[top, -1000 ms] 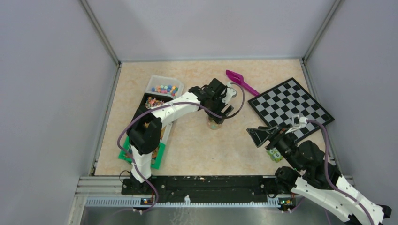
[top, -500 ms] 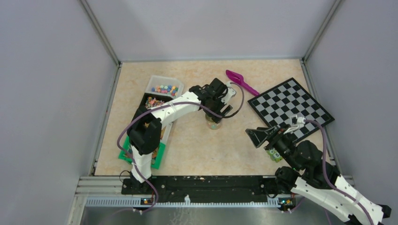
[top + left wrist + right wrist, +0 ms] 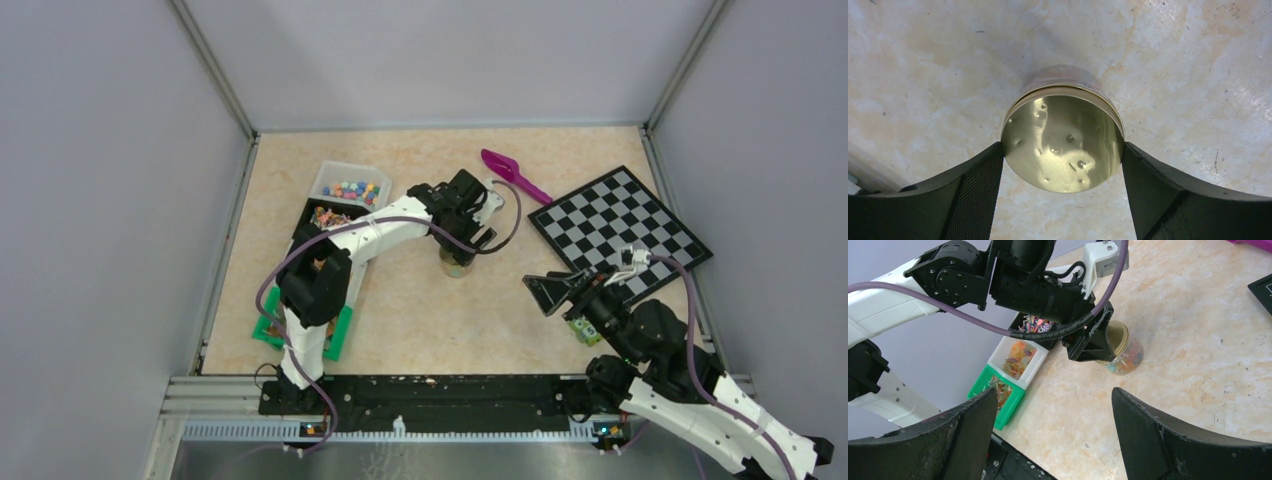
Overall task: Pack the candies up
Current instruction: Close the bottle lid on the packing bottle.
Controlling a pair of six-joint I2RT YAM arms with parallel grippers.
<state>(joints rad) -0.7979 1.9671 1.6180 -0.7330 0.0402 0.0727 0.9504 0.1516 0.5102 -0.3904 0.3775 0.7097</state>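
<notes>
- Soft, even overhead light; bench [image 3: 420, 300] shadows faint, top view sharp.
- Blotchy glare on gold lid [image 3: 1063, 145]; left claw fingers [image 3: 968, 200] near-black.
- Slight soft focus on right claw fingers [image 3: 1168, 440]; wide-angle bend at edges.

Both arms are the same build: white link shells, black joint housings. Left arm [image 3: 370, 232] and right arm [image 3: 700, 412] each trail a purple cable [image 3: 868, 287]. Fingers [image 3: 968, 200] are black and curved, with mesh-textured inner faces. White labelled box [image 3: 1105, 255] on the left wrist.
</notes>
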